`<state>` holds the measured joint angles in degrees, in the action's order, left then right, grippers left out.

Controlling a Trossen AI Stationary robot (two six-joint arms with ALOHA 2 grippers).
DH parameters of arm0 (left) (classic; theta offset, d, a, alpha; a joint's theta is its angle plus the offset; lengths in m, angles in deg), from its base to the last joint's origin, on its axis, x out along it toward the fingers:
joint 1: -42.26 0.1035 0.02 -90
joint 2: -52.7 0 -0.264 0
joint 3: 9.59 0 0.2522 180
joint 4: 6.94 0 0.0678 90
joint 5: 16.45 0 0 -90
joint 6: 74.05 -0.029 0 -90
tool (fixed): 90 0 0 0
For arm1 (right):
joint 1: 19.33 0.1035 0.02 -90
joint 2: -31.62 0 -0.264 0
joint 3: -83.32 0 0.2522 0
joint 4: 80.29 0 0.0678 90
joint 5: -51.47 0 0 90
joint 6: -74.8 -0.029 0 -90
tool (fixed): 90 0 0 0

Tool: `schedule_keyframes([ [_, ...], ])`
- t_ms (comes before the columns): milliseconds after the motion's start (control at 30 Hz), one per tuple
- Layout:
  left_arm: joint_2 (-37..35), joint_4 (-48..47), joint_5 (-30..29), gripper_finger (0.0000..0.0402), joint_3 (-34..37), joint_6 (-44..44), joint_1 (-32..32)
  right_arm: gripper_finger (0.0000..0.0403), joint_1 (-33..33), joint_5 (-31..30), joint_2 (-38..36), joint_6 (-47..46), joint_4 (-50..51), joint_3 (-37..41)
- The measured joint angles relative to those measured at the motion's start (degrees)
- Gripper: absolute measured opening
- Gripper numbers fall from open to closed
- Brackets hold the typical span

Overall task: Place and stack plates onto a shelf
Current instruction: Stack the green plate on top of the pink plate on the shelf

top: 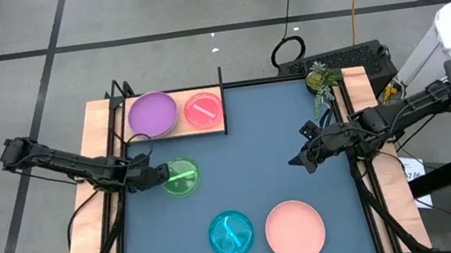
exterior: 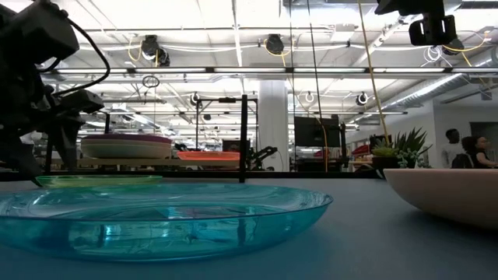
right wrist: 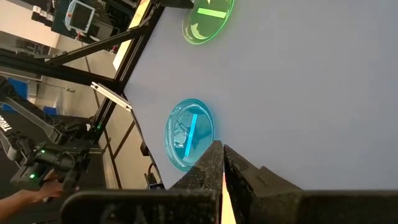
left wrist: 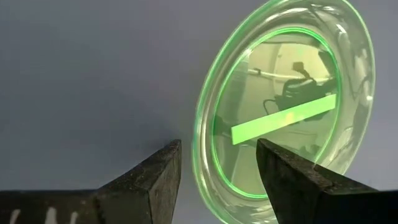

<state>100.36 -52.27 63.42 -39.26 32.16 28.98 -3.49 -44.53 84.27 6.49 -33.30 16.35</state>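
Standing by the table and reading it from left to right: the left gripper (top: 158,174) is hanging low over the dark blue tabletop (top: 271,138) with its two dark fingers (left wrist: 152,180) spread apart, straddling the near rim of the small round translucent green plastic plate (top: 182,177); nothing is being held yet. The plate is lying flat just ahead of that gripper, toward the table's middle, and its bright green stripe is running slantwise across the line of approach; the rim is sitting between the open fingers, so closing on it looks like the coming move. Behind this spot, at the table's far edge, the light wooden shelf (top: 175,131) is carrying a large purple plate (top: 152,114) and a smaller pinkish-red plate (top: 203,109) side by side. Nearer the front, a small teal plate (top: 232,234) and a large salmon pink plate (top: 295,230) are lying well apart from either arm. Far right, the right gripper (top: 298,161) is waiting above the table, fingers pressed together and empty; the left arm is clearly the nearer to the green plate.
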Motion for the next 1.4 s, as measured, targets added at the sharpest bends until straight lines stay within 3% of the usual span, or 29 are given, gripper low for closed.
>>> schedule_keyframes([
  [333, 2.1, 0.3, -0.5, 0.0122, 0.0, -1.8, 0.0, 0.0000, 0.0, -0.3, 0.0, 0.2, 0.0, 0.0],
  [700, 6.3, 1.4, -1.4, 0.0080, -0.3, -2.9, -0.3, 0.0000, 0.0, -0.4, 0.0, 0.2, 0.0, 0.0],
  [933, 5.9, 2.3, -2.9, 0.0012, 0.0, -2.4, -1.7, 0.0000, 0.0, -0.4, 0.0, 0.2, 0.0, 0.0],
  [1133, 5.9, 3.4, -3.2, 0.0004, 0.1, -2.4, -2.2, 0.0000, 0.0, -0.3, 0.0, 0.4, 0.0, 0.0],
  [1400, 5.9, 15.1, -6.5, 0.0002, 0.1, -2.1, -2.2, 0.0000, 0.0, -0.2, 0.0, 0.4, 0.0, 0.0],
])
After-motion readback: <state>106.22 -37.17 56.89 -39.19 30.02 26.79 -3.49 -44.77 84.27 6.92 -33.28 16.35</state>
